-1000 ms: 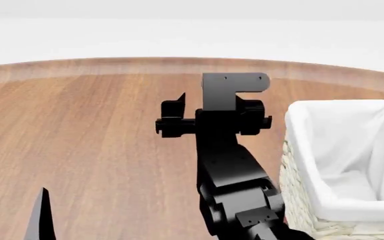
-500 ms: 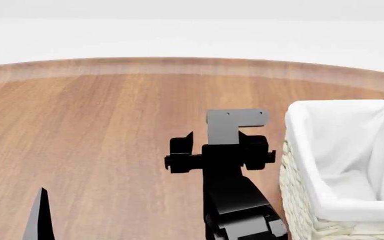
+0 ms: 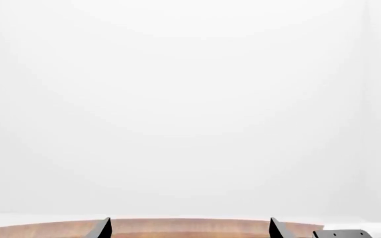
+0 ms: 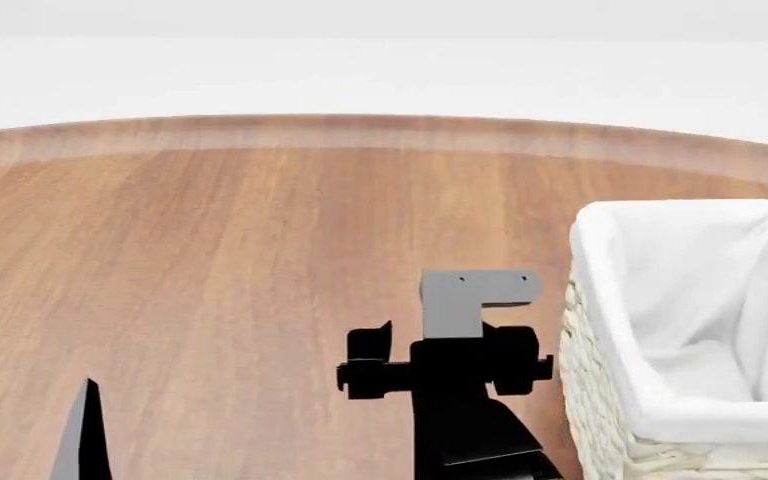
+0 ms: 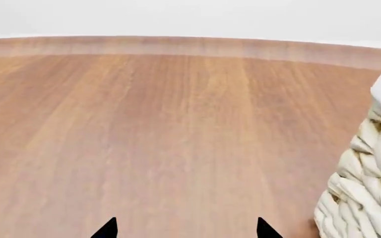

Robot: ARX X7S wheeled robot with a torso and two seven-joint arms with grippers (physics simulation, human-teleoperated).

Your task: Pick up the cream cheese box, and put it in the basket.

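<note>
The cream cheese box is out of view in every frame. The basket (image 4: 595,262), cream wicker with a white cloth liner over its rim, stands at the right of the head view; its liner shows nothing inside. Its woven wall also shows in the right wrist view (image 5: 369,188). My right gripper (image 5: 186,230) is open and empty, low over the bare wooden table (image 4: 211,260), just left of the basket. Its arm (image 4: 458,400) rises from the head view's bottom middle. My left gripper (image 3: 189,230) is open and empty, facing the white background above the table's far edge.
The round wooden table's far edge (image 4: 357,125) curves across the back, with white floor beyond. One finger of the left gripper (image 4: 84,435) pokes up at the head view's bottom left. The right arm's grey bracket (image 3: 341,233) shows in the left wrist view.
The right arm has drawn back toward me along the basket's left side, from mid-table to the near part. The left gripper and the basket have not moved.
</note>
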